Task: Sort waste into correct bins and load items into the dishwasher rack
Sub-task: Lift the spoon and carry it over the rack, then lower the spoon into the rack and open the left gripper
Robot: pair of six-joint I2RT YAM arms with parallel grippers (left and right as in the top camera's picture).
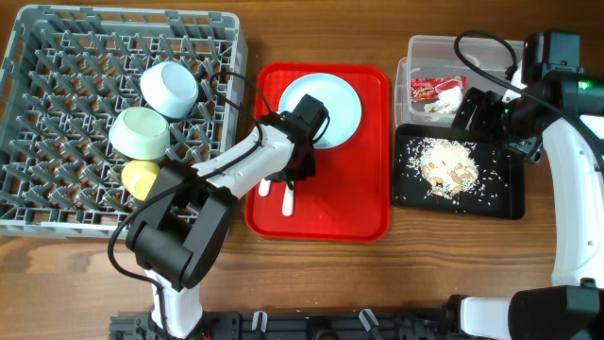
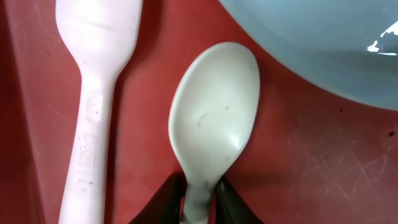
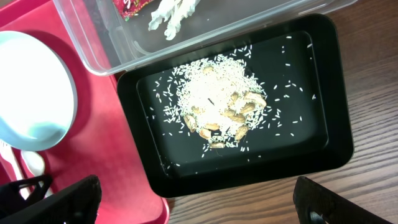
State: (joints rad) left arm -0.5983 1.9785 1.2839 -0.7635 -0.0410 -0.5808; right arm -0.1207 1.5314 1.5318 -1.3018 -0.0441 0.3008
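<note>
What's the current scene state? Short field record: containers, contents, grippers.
rack: light blue bowl, pale green bowl, yellow cup
red tray: plate, fork, spoon
clear tub: red wrapper, napkin
black tray: rice scraps
left gripper: shut on spoon handle, spoon lying on red tray
right gripper: open, empty, above black tray

No text could be read. The fork (image 2: 93, 124) handle bore embossed marks too faint to make out, and the print on the red wrapper (image 1: 434, 90) was too small to tell.
</note>
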